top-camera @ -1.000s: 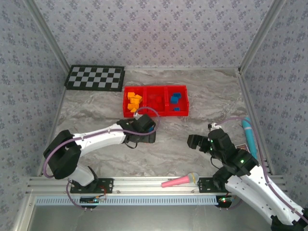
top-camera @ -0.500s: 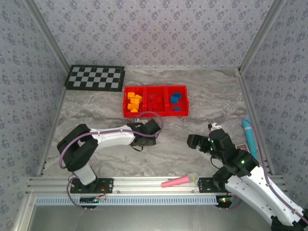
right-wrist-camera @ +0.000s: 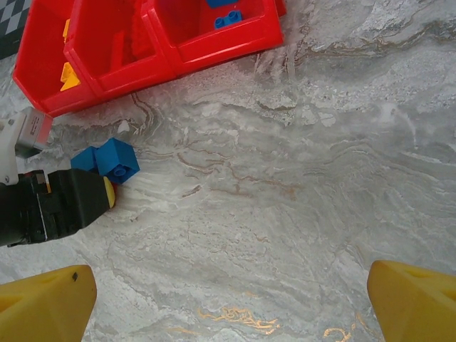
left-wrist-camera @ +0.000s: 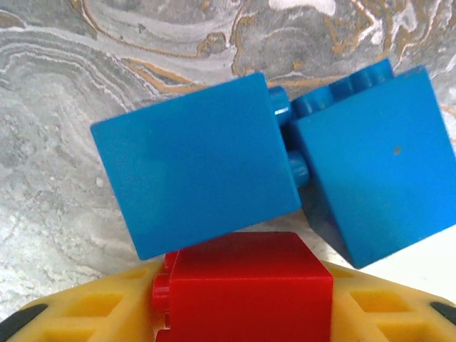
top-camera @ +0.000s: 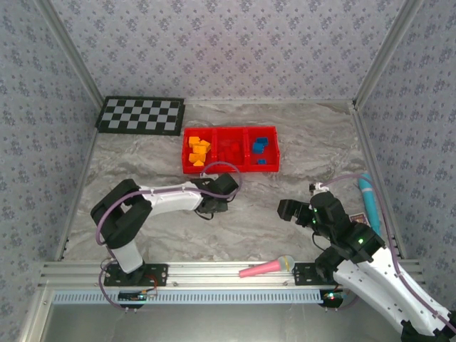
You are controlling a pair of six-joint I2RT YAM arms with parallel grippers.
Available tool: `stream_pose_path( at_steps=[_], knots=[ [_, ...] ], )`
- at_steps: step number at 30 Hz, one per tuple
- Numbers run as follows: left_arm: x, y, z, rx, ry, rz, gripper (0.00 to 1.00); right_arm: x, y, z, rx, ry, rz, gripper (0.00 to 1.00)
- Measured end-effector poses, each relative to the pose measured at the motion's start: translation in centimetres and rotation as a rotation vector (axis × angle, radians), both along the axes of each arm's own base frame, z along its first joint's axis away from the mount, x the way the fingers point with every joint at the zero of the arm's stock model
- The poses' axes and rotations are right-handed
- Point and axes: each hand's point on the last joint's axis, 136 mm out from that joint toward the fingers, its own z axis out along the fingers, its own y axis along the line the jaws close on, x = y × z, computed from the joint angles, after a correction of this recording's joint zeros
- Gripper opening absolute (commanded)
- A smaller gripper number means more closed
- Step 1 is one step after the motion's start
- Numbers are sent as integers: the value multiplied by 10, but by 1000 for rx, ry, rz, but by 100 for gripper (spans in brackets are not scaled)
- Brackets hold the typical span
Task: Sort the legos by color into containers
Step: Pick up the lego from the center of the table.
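Legos (top-camera: 261, 149) mostly lie sorted in the red tray (top-camera: 230, 170), with three loose ones just in front of it. Tabletop (top-camera: 306, 142): grey marble pattern, patterned walls around it. Left arm (top-camera: 160, 199) is folded low and stretched right toward the tray's front edge. Right arm (top-camera: 370, 274) is bent up at the right side, well apart from the tray.

The red tray sits at the back middle, with three compartments side by side:
- Left compartment (top-camera: 211, 135) has orange legos (top-camera: 198, 148).
- Middle compartment (top-camera: 235, 161) has red legos (top-camera: 226, 148).
- Right compartment (top-camera: 271, 154) has blue legos (top-camera: 258, 145).

Checkerboard (top-camera: 140, 115) lies flat at back left, just beside the tray's corner. Pink microphone toy (top-camera: 267, 268) lies at the near edge between the arm bases. Teal thing (top-camera: 367, 191) by the right wall, can't tell what.

Left claw (top-camera: 222, 187) is down on the tabletop near the tray front. The wrist view shows its yellow fingers (left-wrist-camera: 385, 313) on both sides of a red lego (left-wrist-camera: 246, 285), and it is closing on it. Right claw (top-camera: 288, 210) hangs over bare tabletop, its fingers (right-wrist-camera: 46, 299) spread wide apart with nothing between.

Two loose blue ones sit just past the red lego. First blue lego (left-wrist-camera: 199, 182) is tilted, its lower edge meeting the red one in view. Second blue lego (left-wrist-camera: 370, 164) is at its right, tilted the same way, with studs touching between them.
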Motion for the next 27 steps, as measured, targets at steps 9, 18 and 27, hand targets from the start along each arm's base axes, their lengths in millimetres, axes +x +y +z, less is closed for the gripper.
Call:
stream_pose_path(
  at_steps=[9,18,27],
  knots=[
    [0,4,14,30,-28,-50,33,-1,1,-1,-1,8,6,99],
    [11,-2,97,27,-194,-157,36,8,7,-16,-56,60,20,100],
    [105,-3,162,32,-286,-160,37,21,8,-18,-57,56,-10,100]
  ],
)
